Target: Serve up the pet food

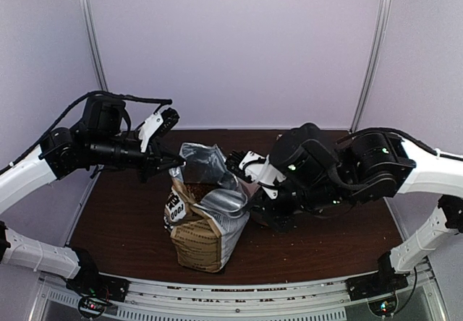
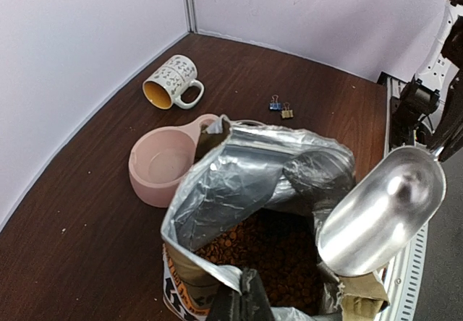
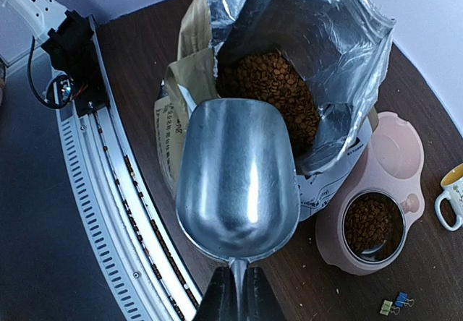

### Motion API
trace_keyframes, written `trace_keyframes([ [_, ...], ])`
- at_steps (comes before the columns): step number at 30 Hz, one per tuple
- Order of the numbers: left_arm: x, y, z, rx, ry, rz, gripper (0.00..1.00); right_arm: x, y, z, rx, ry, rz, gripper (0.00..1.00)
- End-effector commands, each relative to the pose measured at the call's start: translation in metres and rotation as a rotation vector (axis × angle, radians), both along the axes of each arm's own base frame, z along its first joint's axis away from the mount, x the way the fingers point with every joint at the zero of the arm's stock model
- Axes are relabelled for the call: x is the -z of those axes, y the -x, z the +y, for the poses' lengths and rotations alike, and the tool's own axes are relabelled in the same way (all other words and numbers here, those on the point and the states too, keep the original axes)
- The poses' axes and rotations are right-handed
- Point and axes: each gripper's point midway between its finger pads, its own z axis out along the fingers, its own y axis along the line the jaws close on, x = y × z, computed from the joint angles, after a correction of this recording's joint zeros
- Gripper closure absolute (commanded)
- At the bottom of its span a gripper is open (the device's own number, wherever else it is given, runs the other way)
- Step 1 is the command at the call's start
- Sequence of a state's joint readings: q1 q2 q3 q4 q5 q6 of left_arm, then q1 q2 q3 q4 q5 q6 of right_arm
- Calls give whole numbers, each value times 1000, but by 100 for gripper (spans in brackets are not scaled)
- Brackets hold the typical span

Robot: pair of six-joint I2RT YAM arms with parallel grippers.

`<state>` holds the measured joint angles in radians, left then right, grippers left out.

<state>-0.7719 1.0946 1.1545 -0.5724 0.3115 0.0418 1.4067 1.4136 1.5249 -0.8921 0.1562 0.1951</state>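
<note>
The left tool [image 2: 242, 301] is closed narrow on the rim of the open bag [image 1: 206, 223], which stands upright on the worktop [image 1: 325, 241]. The right tool [image 3: 235, 296] grips the handle of an empty metal scoop [image 3: 239, 176], held just beside the bag mouth. Pet food [image 3: 278, 90] lies inside the bag. More fills one compartment of the pink double bowl [image 3: 394, 144] just beside the bag.
</note>
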Motion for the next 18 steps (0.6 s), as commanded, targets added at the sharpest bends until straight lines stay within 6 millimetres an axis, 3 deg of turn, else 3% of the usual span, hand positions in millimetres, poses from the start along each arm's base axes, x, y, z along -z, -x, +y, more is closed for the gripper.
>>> trace_keyframes([
  [1, -22, 4, -17, 64, 63, -103, 100, 35, 11, -15, 26, 178, 100, 100],
  [11, -15, 13, -27, 100, 38, -102, 100, 40, 7, -7, 119, 236, 180, 100],
  [18, -13, 18, -31, 119, 29, -101, 100, 15, 1, 17, 112, 140, 180, 100],
])
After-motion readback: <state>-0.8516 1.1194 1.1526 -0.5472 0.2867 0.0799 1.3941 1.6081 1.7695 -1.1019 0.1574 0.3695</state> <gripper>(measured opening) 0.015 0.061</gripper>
